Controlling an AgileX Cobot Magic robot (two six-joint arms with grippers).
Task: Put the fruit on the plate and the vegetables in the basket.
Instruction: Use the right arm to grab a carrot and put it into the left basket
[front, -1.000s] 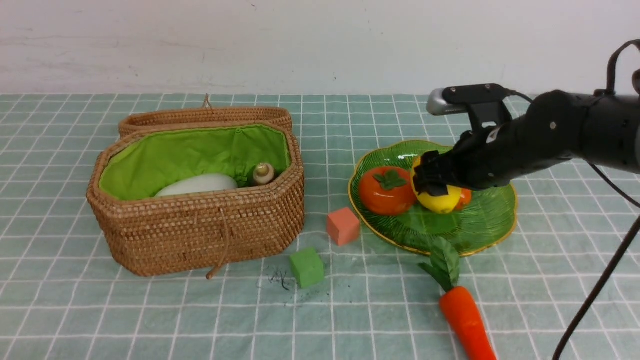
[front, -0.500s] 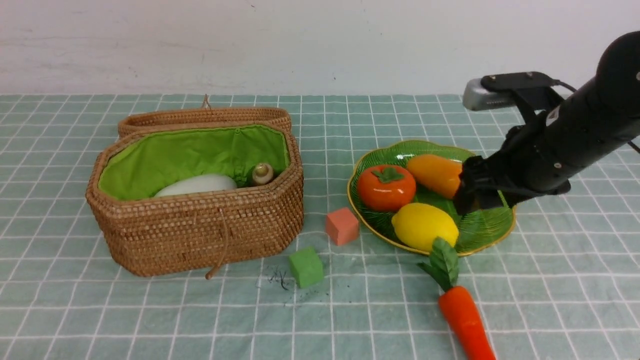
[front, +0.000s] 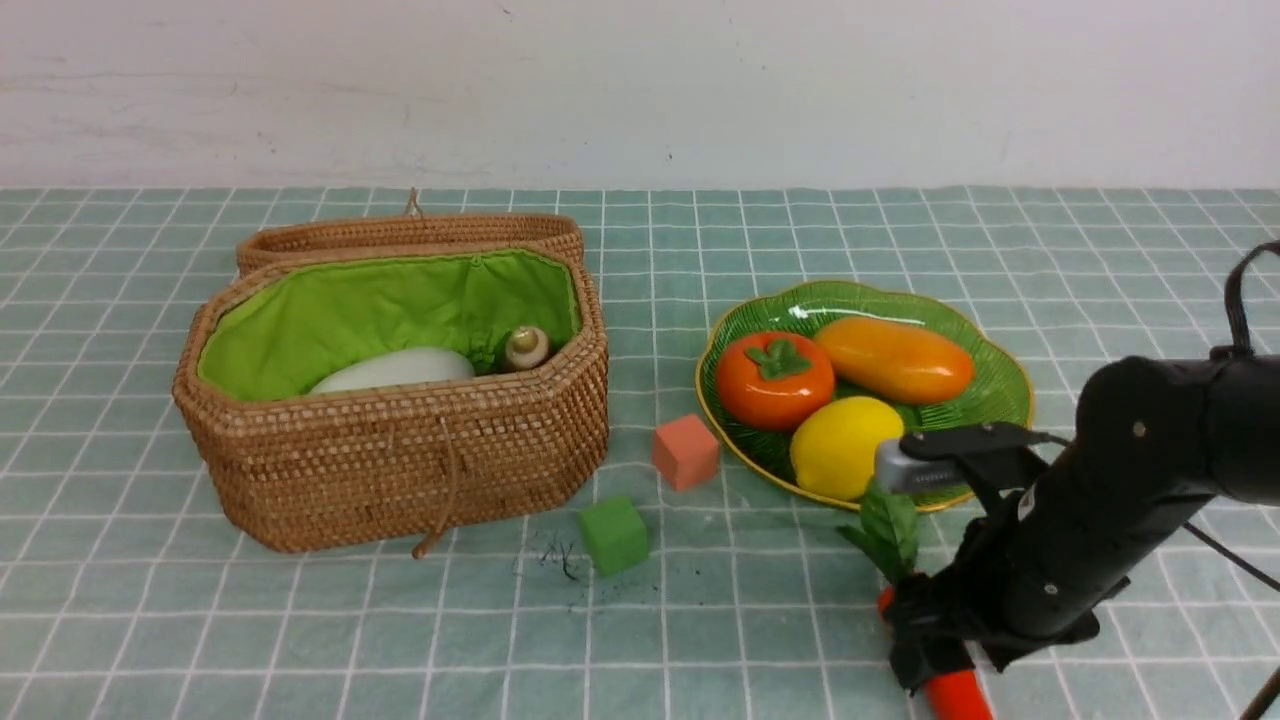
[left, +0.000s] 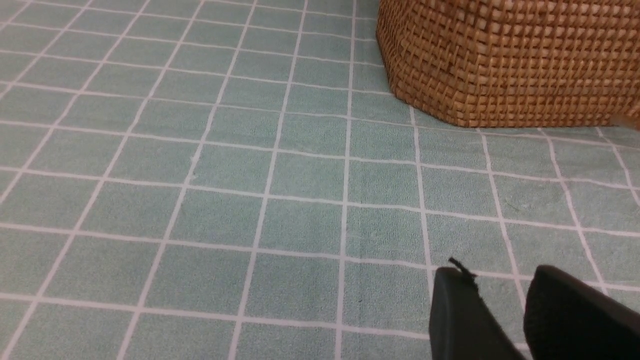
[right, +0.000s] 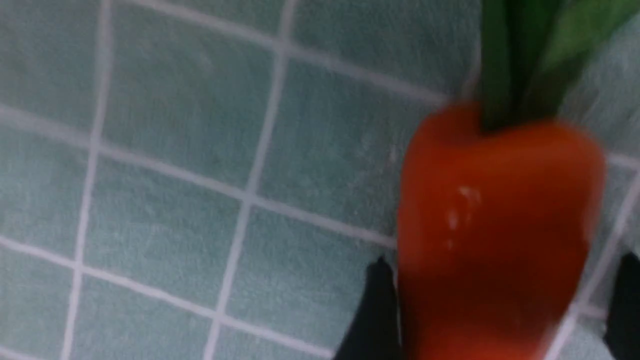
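Observation:
On the green plate lie the fruit: a persimmon, a mango and a lemon. The wicker basket stands open on the left, and a white radish lies inside it. The carrot lies in front of the plate, its leaves toward the plate. My right gripper is low over the carrot and open, one finger on each side of the orange body. One finger sits against it; the other stands off with a gap. My left gripper shows a narrow gap with nothing in it, well in front of the basket.
A salmon-pink cube and a green cube sit on the checked cloth between basket and plate. The basket's lid lies open behind it. A small pale rounded thing rests inside by the radish. A black cable hangs at the far right.
My right gripper let go of the lemon on the plate, then swung back and down to the carrot. The lemon settled at the plate's front edge.

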